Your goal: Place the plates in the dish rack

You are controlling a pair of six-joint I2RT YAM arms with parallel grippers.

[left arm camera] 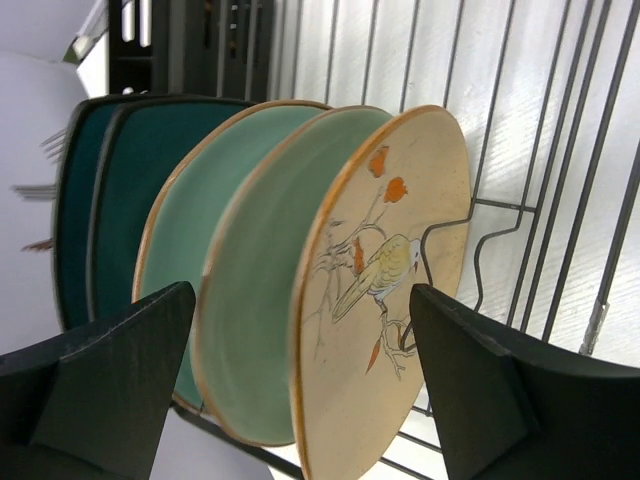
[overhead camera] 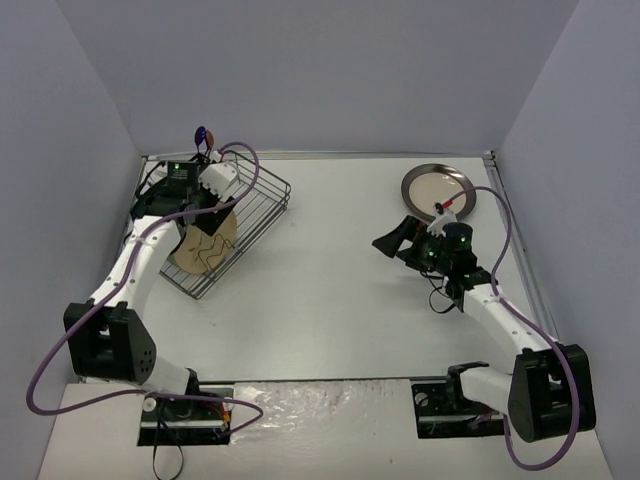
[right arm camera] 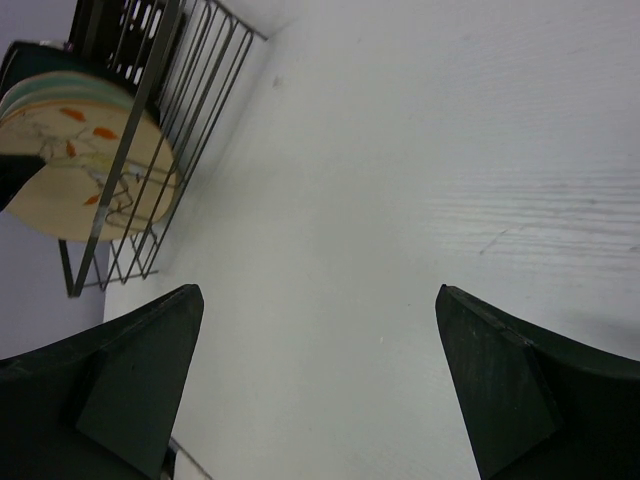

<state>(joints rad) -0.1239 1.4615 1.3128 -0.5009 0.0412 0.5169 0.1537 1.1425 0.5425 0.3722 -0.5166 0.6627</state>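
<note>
The black wire dish rack (overhead camera: 264, 203) stands at the back left. In the left wrist view, five plates stand on edge in the rack (left arm camera: 560, 150): two dark teal square plates (left arm camera: 95, 200), a plain mint-green round plate (left arm camera: 195, 205), a second mint-green plate (left arm camera: 255, 270) and a cream plate with a bird and flowers (left arm camera: 400, 230). My left gripper (left arm camera: 300, 300) is open; its jaws straddle the upper edges of the cream and nearest mint plates without gripping. The beige dark-rimmed plate (overhead camera: 437, 189) lies flat at the back right. My right gripper (overhead camera: 390, 241) is open and empty over bare table, in front of that plate.
A dark slotted cutlery holder (overhead camera: 204, 148) with utensils stands at the rack's far corner. Grey walls close the table on three sides. The right wrist view shows the rack (right arm camera: 150, 130) and cream plate (right arm camera: 85, 170) far off at its upper left.
</note>
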